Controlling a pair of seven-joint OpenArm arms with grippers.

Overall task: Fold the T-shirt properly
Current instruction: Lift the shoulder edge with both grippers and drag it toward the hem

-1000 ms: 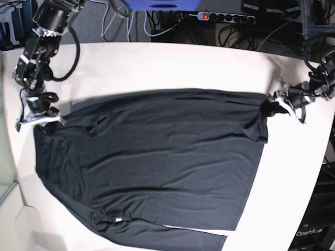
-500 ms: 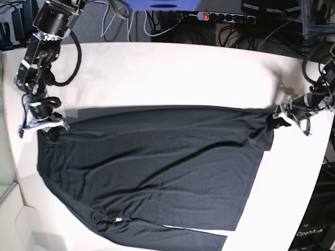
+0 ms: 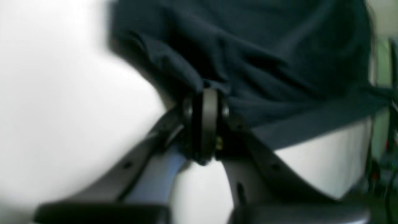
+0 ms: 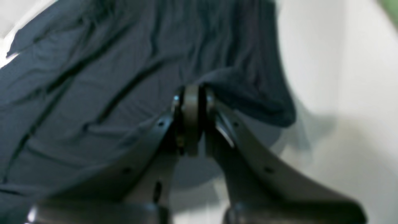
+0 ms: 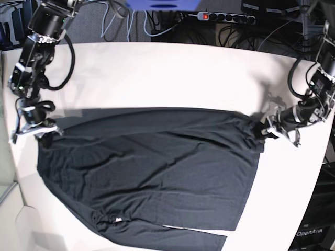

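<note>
The black T-shirt (image 5: 152,167) lies spread across the white table (image 5: 167,73), with its small white tag (image 5: 118,220) near the front edge. In the base view my left gripper (image 5: 266,129) is on the right, shut on the shirt's far right corner. My right gripper (image 5: 46,132) is on the left, shut on the far left corner. In the left wrist view the left gripper (image 3: 206,93) pinches bunched dark fabric (image 3: 248,56) between closed tips. The right wrist view shows the right gripper (image 4: 191,93) closed on a raised fold of the shirt (image 4: 93,77).
A power strip (image 5: 225,16) and loose cables (image 5: 131,23) lie beyond the table's far edge. The table's right edge runs close behind the left arm (image 5: 314,94). The right arm (image 5: 36,47) reaches in from the back left corner.
Both grippers have carried the shirt's far edge toward the front of the table. The left gripper has also shifted inward to the left, and the top layer now covers more of the shirt.
</note>
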